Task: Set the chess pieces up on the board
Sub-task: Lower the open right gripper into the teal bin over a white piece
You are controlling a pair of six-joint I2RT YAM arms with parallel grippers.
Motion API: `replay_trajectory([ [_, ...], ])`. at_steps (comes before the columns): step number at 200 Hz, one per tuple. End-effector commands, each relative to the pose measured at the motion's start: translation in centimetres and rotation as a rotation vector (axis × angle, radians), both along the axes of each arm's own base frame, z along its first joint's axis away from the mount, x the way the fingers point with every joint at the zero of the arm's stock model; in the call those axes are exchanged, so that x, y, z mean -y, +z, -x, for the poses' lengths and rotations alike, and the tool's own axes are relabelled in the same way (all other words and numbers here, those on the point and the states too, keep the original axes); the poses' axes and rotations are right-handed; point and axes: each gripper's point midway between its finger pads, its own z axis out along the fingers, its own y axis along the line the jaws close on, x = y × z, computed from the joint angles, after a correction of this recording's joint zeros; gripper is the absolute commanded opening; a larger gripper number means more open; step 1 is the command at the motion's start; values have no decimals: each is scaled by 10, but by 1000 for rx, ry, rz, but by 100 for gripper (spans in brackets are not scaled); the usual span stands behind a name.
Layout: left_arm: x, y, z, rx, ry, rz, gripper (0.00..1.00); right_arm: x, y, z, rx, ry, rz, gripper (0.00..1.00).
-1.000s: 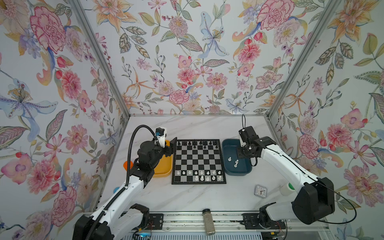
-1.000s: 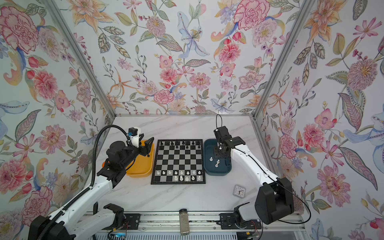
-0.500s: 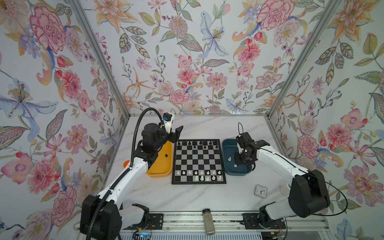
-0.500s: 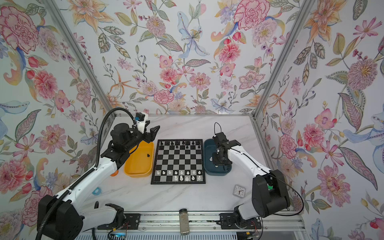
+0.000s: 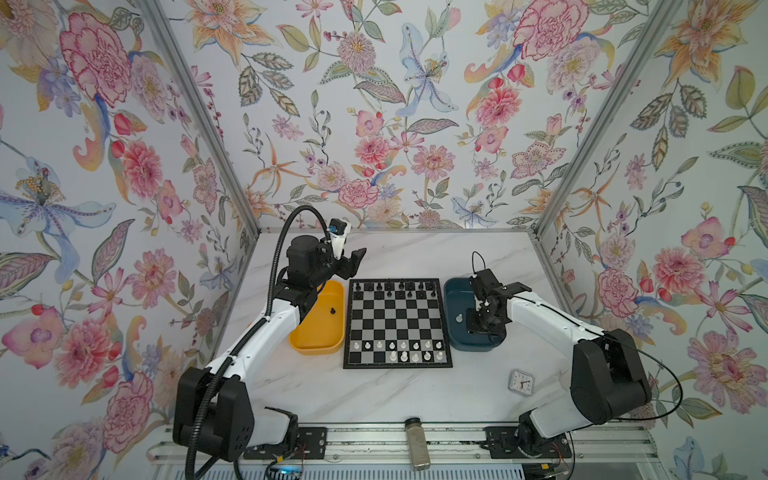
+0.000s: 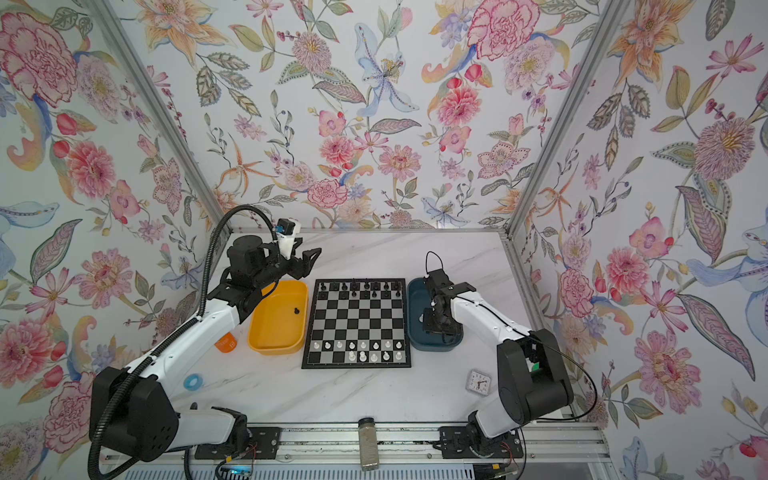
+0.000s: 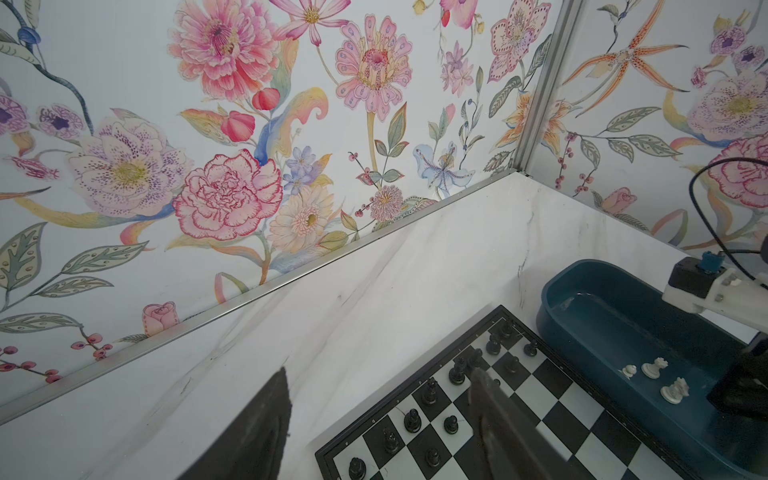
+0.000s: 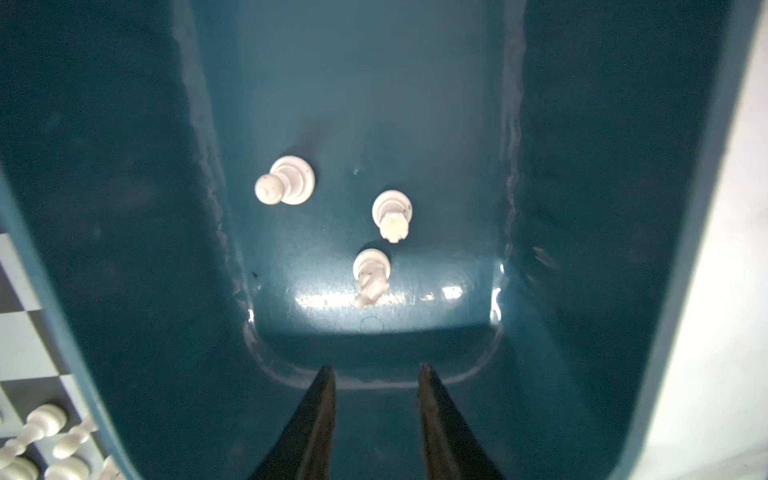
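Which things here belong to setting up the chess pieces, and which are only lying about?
For the job: board, chessmen standing on it, white pieces in the dark blue tray, black piece in the yellow tray.
Lying about: small clock, jar, orange object, blue ring.

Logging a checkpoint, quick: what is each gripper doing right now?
Left gripper: open, holding nothing.
Right gripper: open, holding nothing, down inside the dark blue tray.
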Motion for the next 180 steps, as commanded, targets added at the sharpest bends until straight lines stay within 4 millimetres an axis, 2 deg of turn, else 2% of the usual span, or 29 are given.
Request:
replay_trajectory([
  [1, -1, 10, 0, 20, -20, 3, 69, -2, -6, -3, -10, -18, -6, 36],
  [99, -6, 9, -2, 15, -15, 4, 69, -3, -19, -18, -18, -30, 5, 35],
  [180, -7, 10, -2, 16, -15, 6, 69, 0, -18, -21, -11, -38, 12, 28],
])
